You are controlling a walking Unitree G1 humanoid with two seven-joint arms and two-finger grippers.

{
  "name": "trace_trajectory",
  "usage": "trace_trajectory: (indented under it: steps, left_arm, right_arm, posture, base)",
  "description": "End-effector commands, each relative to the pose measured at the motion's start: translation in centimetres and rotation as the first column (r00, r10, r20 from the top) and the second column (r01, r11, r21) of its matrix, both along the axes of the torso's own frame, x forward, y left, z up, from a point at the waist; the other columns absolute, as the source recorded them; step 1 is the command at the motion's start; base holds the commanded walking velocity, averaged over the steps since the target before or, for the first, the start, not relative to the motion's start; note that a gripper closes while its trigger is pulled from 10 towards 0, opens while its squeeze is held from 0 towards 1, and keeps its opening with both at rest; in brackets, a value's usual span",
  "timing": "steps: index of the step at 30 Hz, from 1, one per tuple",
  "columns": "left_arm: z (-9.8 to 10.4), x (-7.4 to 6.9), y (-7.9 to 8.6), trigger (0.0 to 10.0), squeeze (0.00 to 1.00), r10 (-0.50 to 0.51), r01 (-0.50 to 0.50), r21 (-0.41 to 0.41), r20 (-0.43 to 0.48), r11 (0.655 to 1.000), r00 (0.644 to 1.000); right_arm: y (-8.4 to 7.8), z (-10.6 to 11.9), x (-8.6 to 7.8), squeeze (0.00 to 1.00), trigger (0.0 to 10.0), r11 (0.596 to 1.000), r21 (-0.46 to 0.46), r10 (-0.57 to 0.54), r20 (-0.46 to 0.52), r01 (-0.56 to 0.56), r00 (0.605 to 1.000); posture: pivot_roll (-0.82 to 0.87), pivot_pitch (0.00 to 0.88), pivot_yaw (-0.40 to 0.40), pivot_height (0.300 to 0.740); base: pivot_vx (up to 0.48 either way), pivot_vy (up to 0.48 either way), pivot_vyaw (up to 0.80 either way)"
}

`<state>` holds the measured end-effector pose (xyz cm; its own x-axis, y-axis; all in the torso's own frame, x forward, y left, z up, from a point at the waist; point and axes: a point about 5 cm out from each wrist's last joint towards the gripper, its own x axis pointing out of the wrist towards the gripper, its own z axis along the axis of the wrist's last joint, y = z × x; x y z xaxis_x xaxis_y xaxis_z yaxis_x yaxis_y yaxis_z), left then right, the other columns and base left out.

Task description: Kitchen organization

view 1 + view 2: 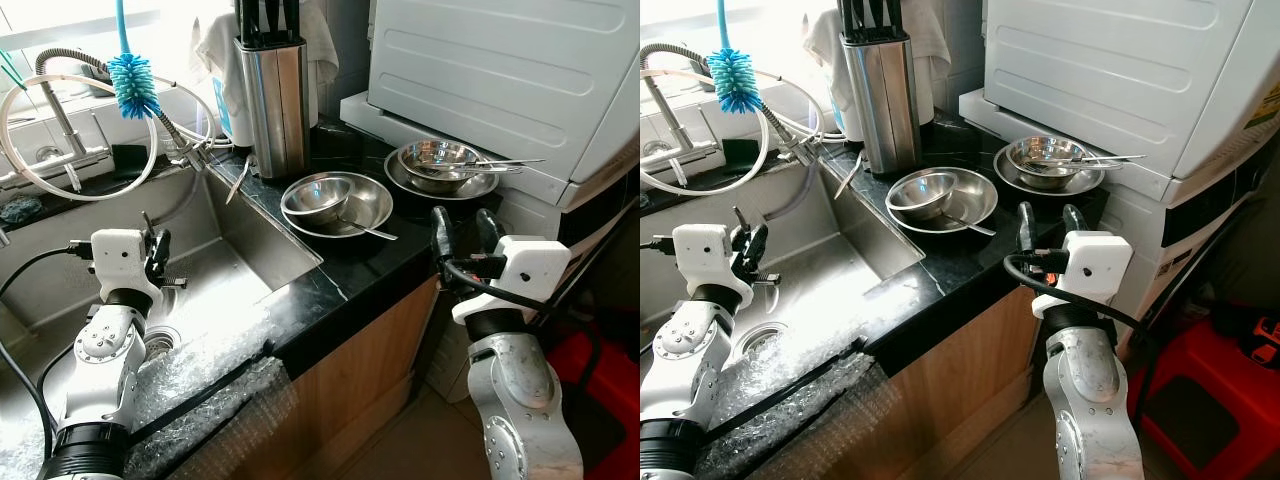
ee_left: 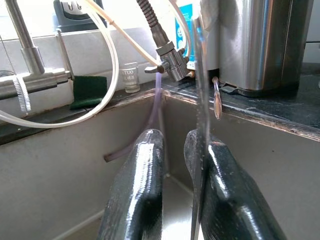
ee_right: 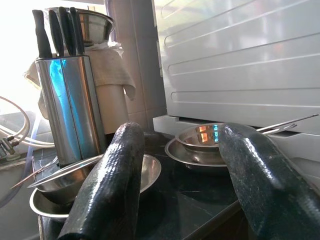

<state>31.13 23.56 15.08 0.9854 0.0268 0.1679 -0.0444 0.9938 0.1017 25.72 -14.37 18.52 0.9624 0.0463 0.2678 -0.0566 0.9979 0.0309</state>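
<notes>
**Steel dishes on black stone**

Two shiny steel bowls sit in two shallow plates on the black marble counter. Right gripper hovers nearby, fingers spread. Left gripper, over the steel sink, pinches a thin metal utensil.

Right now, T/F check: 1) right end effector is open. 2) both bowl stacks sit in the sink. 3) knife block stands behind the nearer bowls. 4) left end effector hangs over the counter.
1) True: the right end effector is open, at the counter edge.
2) False: the nearer bowls and the far bowls sit on the black counter.
3) True: the knife block stands behind them.
4) False: the left end effector hangs over the sink.
</notes>
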Motion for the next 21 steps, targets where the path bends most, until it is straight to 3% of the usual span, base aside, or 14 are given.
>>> trace_trajectory:
  steps: [1,2,4,5,6,7,12,13,14,18,19,21]
  left_arm:
    - [-0.68,0.08,-0.67,10.0,0.98,-0.013,0.013,0.009,-0.03,1.0,0.999]
    - [-0.65,0.11,-0.69,10.0,0.89,-0.01,0.01,0.009,-0.029,1.0,1.0]
    - [-0.62,0.15,-0.69,10.0,0.91,-0.008,0.008,0.008,-0.029,1.0,1.0]
    - [-0.63,0.17,-0.73,10.0,0.79,-0.01,0.01,0.009,-0.03,1.0,0.999]
    - [-0.64,0.18,-0.76,10.0,0.79,-0.012,0.012,0.008,-0.031,1.0,0.999]
    - [-0.62,0.2,-0.91,10.0,1.0,-0.02,0.02,0.001,-0.029,1.0,0.999]
    - [-0.64,0.21,-1.06,10.0,0.98,-0.012,0.012,0.007,-0.03,1.0,0.999]
    - [-0.63,0.22,-1.07,10.0,0.78,-0.012,0.012,0.008,-0.03,1.0,0.999]
    - [-0.62,0.22,-1.1,10.0,0.0,-0.013,0.013,0.009,-0.029,1.0,1.0]
    - [-0.68,0.2,-1.29,10.0,0.0,-0.024,0.024,-0.006,-0.027,1.0,0.999]
    - [-0.67,0.18,-1.45,10.0,1.0,-0.034,0.033,-0.011,-0.025,0.999,0.999]
    - [-0.7,0.15,-1.54,10.0,1.0,-0.033,0.033,-0.01,-0.026,0.999,0.999]
  right_arm:
    - [0.13,0.09,0.29,0.0,10.0,1.0,-0.002,-0.002,-0.007,0.002,1.0]
    - [0.13,0.09,0.32,0.0,10.0,1.0,-0.002,-0.003,-0.007,0.003,1.0]
    - [0.13,0.06,0.37,0.0,10.0,1.0,-0.002,-0.006,-0.009,0.006,1.0]
    - [0.12,0.04,0.4,0.0,10.0,1.0,-0.002,-0.007,-0.01,0.007,1.0]
    - [0.11,0.03,0.42,0.0,10.0,1.0,-0.001,-0.008,-0.011,0.008,1.0]
    - [0.1,0.02,0.43,0.0,10.0,1.0,-0.001,-0.009,-0.011,0.009,1.0]
    - [0.07,-0.01,0.43,0.0,10.0,1.0,0.0,-0.011,-0.012,0.011,1.0]
    - [0.07,-0.02,0.43,0.0,10.0,1.0,-0.001,-0.011,-0.013,0.011,1.0]
    - [0.08,-0.03,0.42,0.0,10.0,1.0,-0.002,-0.01,-0.013,0.01,1.0]
    - [0.12,-0.09,0.38,0.0,10.0,1.0,-0.003,-0.008,-0.016,0.008,1.0]
    - [0.12,-0.1,0.37,0.0,10.0,1.0,-0.003,-0.008,-0.016,0.008,1.0]
    - [0.14,-0.13,0.39,0.0,10.0,1.0,-0.003,-0.007,-0.017,0.007,1.0]
  posture:
    - [-0.23,0.009,0.03,0.74]
    - [-0.23,0.011,0.032,0.74]
    - [-0.23,0.01,0.033,0.74]
    - [-0.23,0.011,0.033,0.74]
    - [-0.23,0.011,0.033,0.74]
    - [-0.23,0.011,0.033,0.74]
    - [-0.23,0.006,0.033,0.74]
    - [-0.23,0.006,0.033,0.74]
    - [-0.23,0.0,0.033,0.74]
    - [-0.23,0.0,0.032,0.74]
    - [-0.23,0.0,0.032,0.74]
    - [-0.23,0.0,0.031,0.74]
  base:
    - [0.0,0.0,0.0]
    - [0.0,0.0,0.0]
    - [0.0,0.0,0.0]
    - [0.0,0.0,0.0]
    - [0.0,0.0,0.0]
    - [0.0,0.0,0.0]
    - [0.0,0.0,0.0]
    - [0.0,0.0,0.0]
    - [0.0,0.0,0.0]
    - [0.0,0.0,0.0]
    - [0.0,0.0,0.0]
    - [0.0,0.0,0.0]
